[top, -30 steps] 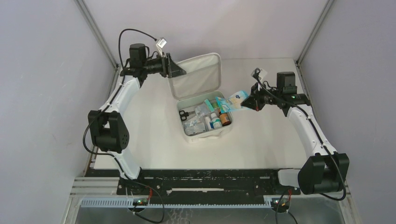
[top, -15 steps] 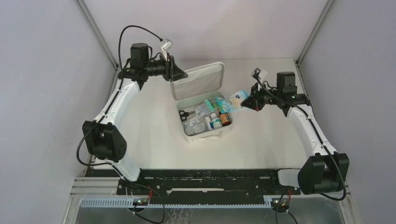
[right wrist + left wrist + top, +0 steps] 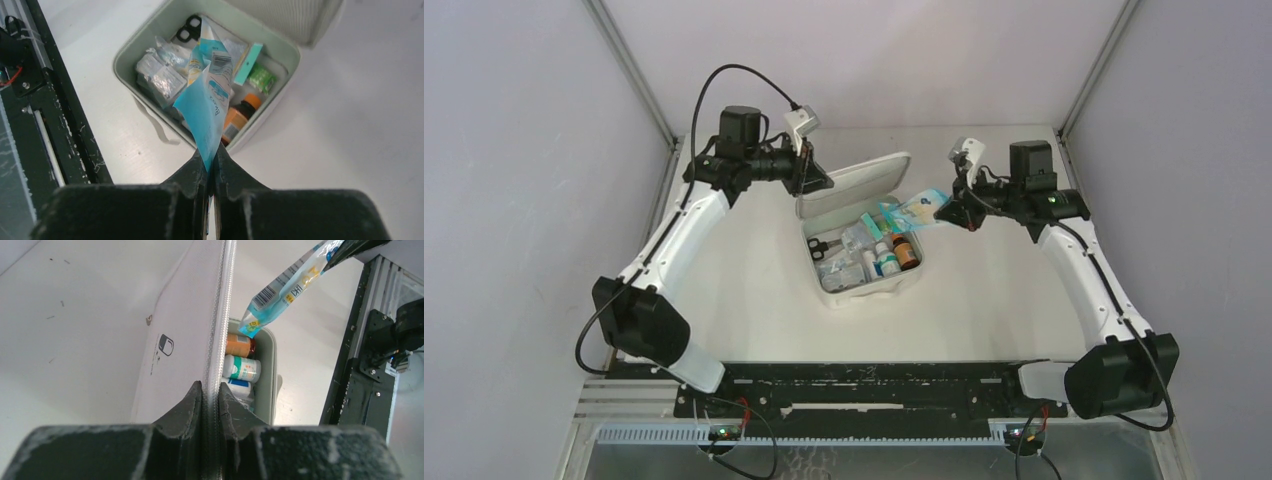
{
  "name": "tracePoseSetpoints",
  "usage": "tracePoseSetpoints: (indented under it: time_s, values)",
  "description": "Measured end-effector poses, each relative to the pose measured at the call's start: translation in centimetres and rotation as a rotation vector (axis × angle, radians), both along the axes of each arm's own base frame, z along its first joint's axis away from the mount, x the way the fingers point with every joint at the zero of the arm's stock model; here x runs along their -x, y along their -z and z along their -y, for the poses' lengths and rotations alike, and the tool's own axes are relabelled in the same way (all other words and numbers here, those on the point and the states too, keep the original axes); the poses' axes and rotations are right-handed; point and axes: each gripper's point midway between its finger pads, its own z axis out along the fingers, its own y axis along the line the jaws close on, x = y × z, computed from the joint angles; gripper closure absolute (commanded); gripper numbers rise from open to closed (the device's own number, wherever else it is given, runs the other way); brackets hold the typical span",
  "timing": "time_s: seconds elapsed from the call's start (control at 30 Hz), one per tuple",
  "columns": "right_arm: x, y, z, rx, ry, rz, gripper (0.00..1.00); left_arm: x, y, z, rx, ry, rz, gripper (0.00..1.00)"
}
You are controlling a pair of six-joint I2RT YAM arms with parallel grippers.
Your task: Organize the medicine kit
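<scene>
Right wrist: medicine kit point(image 3: 131, 47) holds scissors point(image 3: 187, 29), foil packs point(image 3: 160, 75), orange-capped bottle point(image 3: 240, 116).

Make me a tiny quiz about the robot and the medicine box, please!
1. True or false: the left tool pinches the lid edge of the white soft zip medicine kit.
2. The kit's lid is: A) zipped shut B) held up, open C) torn off.
3. Fill in: the right tool holds the blue-and-white flat plastic packet ___ the kit.
Key: 1 true; 2 B; 3 above.
</scene>
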Motion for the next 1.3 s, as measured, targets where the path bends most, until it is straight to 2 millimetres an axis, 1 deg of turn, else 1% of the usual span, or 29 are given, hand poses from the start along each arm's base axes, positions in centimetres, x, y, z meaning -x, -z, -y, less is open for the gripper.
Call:
tracePoseSetpoints:
  time_s: [0.17, 0.37, 0.47, 0.53, 0.6, 0.63, 0.67, 0.73, 0.8, 0.87, 0.93, 1.13, 1.3]
  values:
    - [0.3, -2.9, -2.8, 0.081, -0.117, 0.17, 1.0, 1.6, 0.1, 0.1, -0.03, 0.022, 0.003, 1.0]
    - [0.8, -5.3, -5.2, 0.2, -0.229, 0.39, 1.0, 2.5, 0.1, 0.0, -0.038, 0.027, -0.025, 1.0]
    - [1.3, -6.2, -5.8, 0.258, -0.274, 0.483, 1.0, 2.8, 0.3, 0.0, -0.04, 0.03, -0.038, 1.0]
    - [1.6, -7.4, -6.1, 0.3, -0.304, 0.543, 1.0, 2.9, 0.3, 0.1, -0.04, 0.031, -0.042, 1.0]
    - [1.6, -9.0, -6.3, 0.335, -0.321, 0.607, 1.0, 3.0, 0.3, 0.1, -0.04, 0.03, -0.047, 1.0]
    - [1.4, -10.3, -6.1, 0.363, -0.32, 0.661, 1.0, 3.0, 0.3, 0.1, -0.039, 0.029, -0.05, 1.0]
    - [1.6, -10.6, -6.5, 0.362, -0.331, 0.672, 1.0, 3.0, 0.3, 0.1, -0.039, 0.028, -0.052, 1.0]
    - [1.7, -11.7, -6.5, 0.401, -0.339, 0.723, 1.0, 3.0, 0.3, 0.1, -0.038, 0.027, -0.056, 1.0]
    - [1.7, -12.3, -6.5, 0.449, -0.351, 0.764, 1.0, 3.1, 0.3, 0.1, -0.036, 0.026, -0.06, 1.0]
    - [1.5, -12.4, -6.7, 0.5, -0.372, 0.791, 1.0, 3.1, 0.3, 0.1, -0.033, 0.024, -0.066, 1.0]
    - [1.3, -12.0, -6.9, 0.546, -0.39, 0.799, 1.0, 3.1, 0.3, 0.1, -0.032, 0.025, -0.068, 1.0]
    - [0.2, -9.4, -7.3, 0.7, -0.455, 0.785, 1.0, 3.3, 0.3, 0.2, -0.025, 0.023, -0.086, 1.0]
    - [-0.6, -7.9, -7.9, 0.778, -0.478, 0.777, 1.0, 3.4, 0.3, 0.2, -0.023, 0.023, -0.093, 1.0]
